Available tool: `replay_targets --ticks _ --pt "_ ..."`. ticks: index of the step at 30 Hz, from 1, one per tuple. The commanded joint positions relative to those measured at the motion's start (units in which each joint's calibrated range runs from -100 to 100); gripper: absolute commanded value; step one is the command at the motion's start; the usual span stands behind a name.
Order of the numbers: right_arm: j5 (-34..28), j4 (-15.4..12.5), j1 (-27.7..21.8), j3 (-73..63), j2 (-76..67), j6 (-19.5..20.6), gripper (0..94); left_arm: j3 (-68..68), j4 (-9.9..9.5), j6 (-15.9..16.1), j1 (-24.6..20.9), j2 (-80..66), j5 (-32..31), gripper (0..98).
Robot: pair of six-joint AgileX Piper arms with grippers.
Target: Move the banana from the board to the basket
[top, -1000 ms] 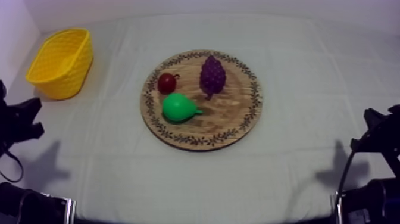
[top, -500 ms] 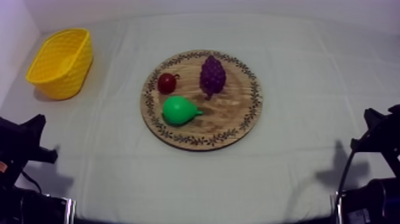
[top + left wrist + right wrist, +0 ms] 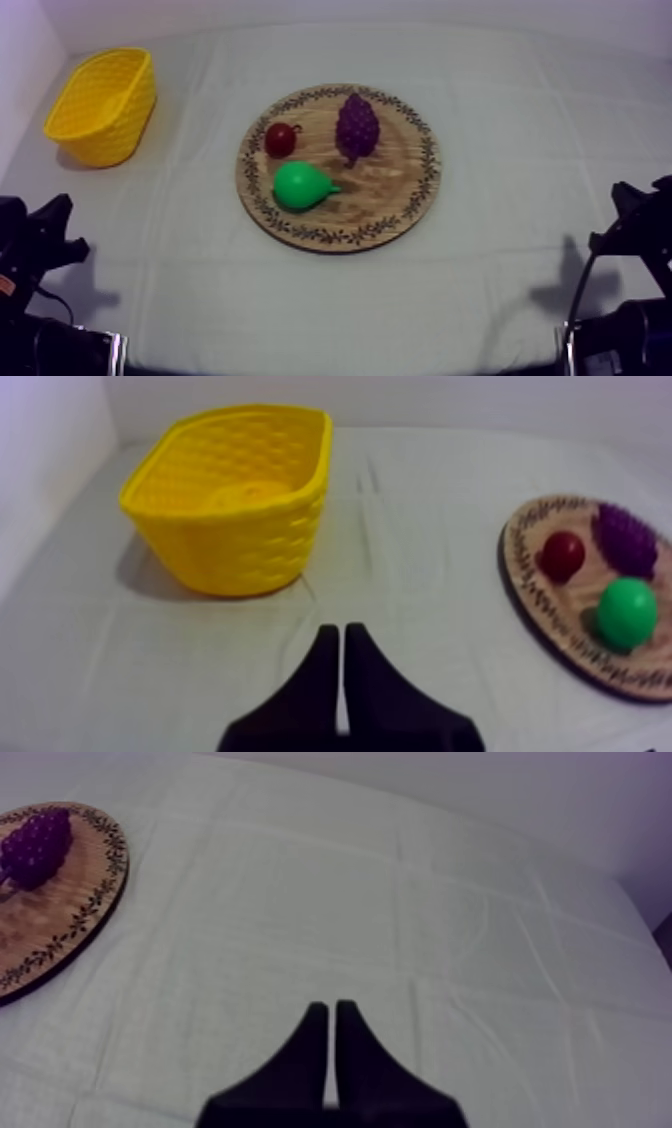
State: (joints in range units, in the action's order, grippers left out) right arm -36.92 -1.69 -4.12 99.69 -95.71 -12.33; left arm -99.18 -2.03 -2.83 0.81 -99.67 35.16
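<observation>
Lower than a second ago: the left arm (image 3: pixel 32 250), now drawn down against the table's near-left corner; fruit, board, basket and right arm are as they were.

Table (image 3: pixel 520 120), under a grey-white cloth. Items:

1. Basket (image 3: pixel 250 551), yellow, upright at the far-left corner. On its floor lies a smoother, paler yellow shape, judged to be the banana (image 3: pixel 245 496); the wall hides too much to be sure.
2. Board (image 3: pixel 385 190), round, wooden, patterned rim, at the middle of the table. It holds three fruits only: a pear (image 3: pixel 298 184) toward its near-left rim, a small red fruit (image 3: pixel 281 139) just beyond the pear, and grapes (image 3: pixel 357 126) toward the far rim.
3. Left gripper (image 3: pixel 343 638): fingers pressed together in a narrow wedge, holding nothing, pointing at the cloth between basket and board.
4. Right gripper (image 3: pixel 331 1014): the same narrow wedge, holding nothing, over bare cloth by the near-right corner, well apart from the board.

Status, as judged: task done or nearly so.

Risks: the basket looks light and stands close to the table's left edge, so a sweep of the left arm could push or tip it and spill the banana; a fresh reach to the board would find only the wrong fruit
</observation>
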Motion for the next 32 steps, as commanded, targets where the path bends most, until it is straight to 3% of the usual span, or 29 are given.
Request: replay_targets --ticks 1,32 --pt "-0.02 -0.04 -0.01 -0.03 -0.04 -0.01 0.6 0.07 -0.06 -7.34 -0.10 -0.07 0.07 0.1" --pt "-0.02 -0.04 -0.01 -0.03 -0.04 0.00 0.6 0.07 -0.09 -6.86 -0.20 -0.07 0.09 0.1"
